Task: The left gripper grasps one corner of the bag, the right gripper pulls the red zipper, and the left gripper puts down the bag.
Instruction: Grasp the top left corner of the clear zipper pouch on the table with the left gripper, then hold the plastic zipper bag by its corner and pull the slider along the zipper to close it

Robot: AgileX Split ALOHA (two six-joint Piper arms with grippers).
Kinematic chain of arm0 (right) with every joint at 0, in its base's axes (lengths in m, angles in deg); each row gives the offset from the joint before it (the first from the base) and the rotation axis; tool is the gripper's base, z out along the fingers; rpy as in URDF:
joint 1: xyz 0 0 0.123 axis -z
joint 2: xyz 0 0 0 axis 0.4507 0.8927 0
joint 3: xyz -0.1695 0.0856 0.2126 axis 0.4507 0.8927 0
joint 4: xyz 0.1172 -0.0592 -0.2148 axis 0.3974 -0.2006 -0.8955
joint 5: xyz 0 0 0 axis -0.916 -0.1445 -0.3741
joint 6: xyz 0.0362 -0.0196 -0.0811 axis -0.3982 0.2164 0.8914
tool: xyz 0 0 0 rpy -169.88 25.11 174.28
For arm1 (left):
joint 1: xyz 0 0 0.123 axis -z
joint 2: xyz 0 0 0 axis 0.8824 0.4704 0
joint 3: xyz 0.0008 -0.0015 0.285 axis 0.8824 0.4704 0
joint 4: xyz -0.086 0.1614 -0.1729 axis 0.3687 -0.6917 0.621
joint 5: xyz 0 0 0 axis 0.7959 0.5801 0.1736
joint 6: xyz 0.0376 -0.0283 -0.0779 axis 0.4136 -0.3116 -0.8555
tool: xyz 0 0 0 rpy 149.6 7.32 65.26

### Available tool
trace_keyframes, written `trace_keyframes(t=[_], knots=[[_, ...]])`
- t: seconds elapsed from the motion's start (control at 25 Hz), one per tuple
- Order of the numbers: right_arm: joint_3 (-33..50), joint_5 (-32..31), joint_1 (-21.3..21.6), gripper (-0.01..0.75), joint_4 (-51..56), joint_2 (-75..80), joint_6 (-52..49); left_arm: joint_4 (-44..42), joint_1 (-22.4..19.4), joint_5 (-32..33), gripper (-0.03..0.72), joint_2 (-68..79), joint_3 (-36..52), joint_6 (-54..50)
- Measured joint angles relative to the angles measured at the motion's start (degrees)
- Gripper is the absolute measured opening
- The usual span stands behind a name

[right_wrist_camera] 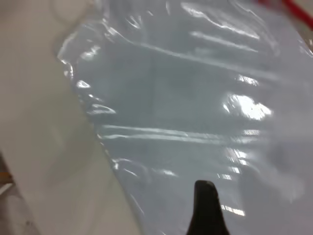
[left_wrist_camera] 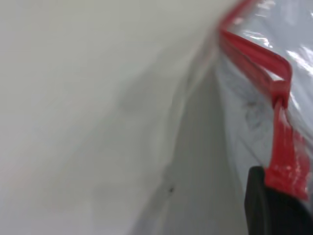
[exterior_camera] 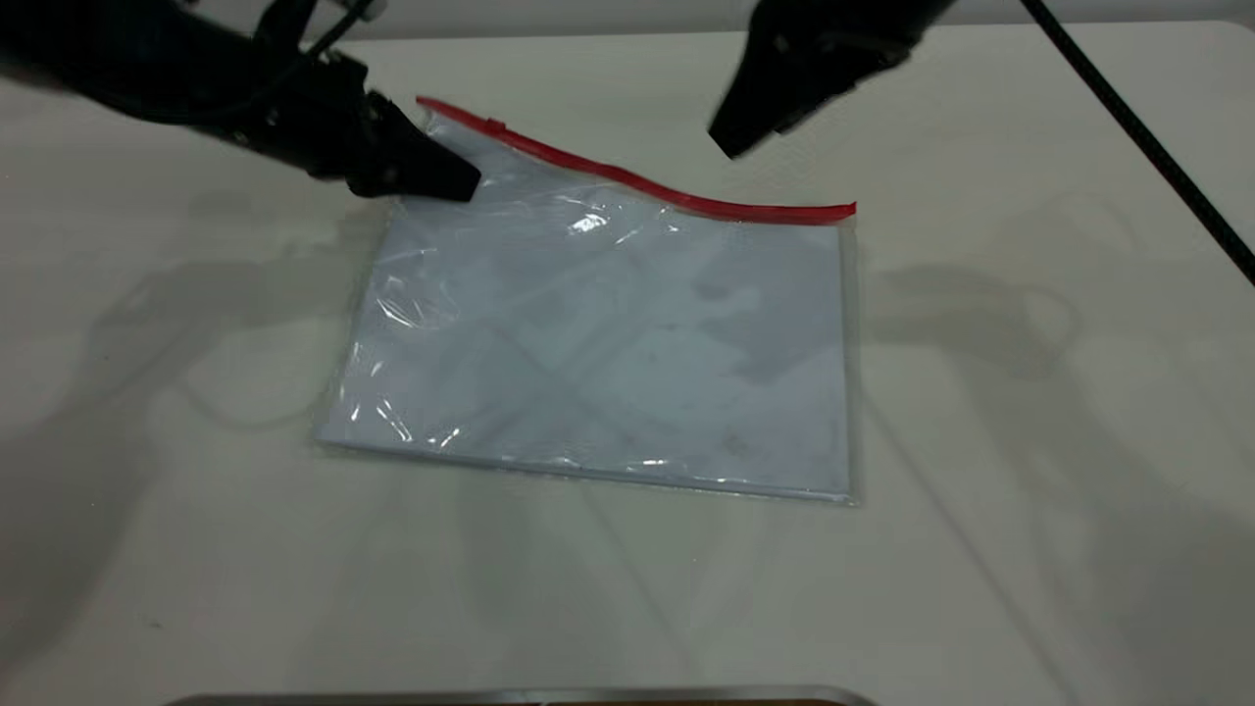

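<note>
The bag lay flat on the desk, its pale sheets filling it. Along the bag's far edge ran the red zipper, lifted toward the far left corner of the bag. There the left pincer was closed on the bag beside that corner. The right pincer hung above the zipper's right half, apart from it; I cannot tell its opening.

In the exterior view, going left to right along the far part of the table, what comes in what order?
left gripper, shut on the bag's lifted corner → slider tab of the red zipper → right gripper, hanging above the bag.
</note>
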Motion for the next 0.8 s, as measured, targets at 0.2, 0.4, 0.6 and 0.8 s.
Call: trace_keyframes(t=[0.2,0.4,0.6,0.8], knots=[[-5.44,-5.01,-1.59,0.585,4.23,1.87,6.13,-10.01,0.06,2.7,0.053,-4.65,0.0,2.45],[-10.32,-6.07,-5.66,0.585,5.87,6.04,8.04,-14.63,0.06,5.37,0.053,-5.2,-1.67,2.56],[-13.53,-6.17,-8.03,0.585,9.98,10.13,10.17,-17.43,0.06,11.31,0.053,-5.2,-5.59,2.62],[-15.57,-5.79,-8.1,0.585,15.3,12.43,12.35,-20.92,0.17,15.78,0.053,-5.3,-7.65,2.66]])
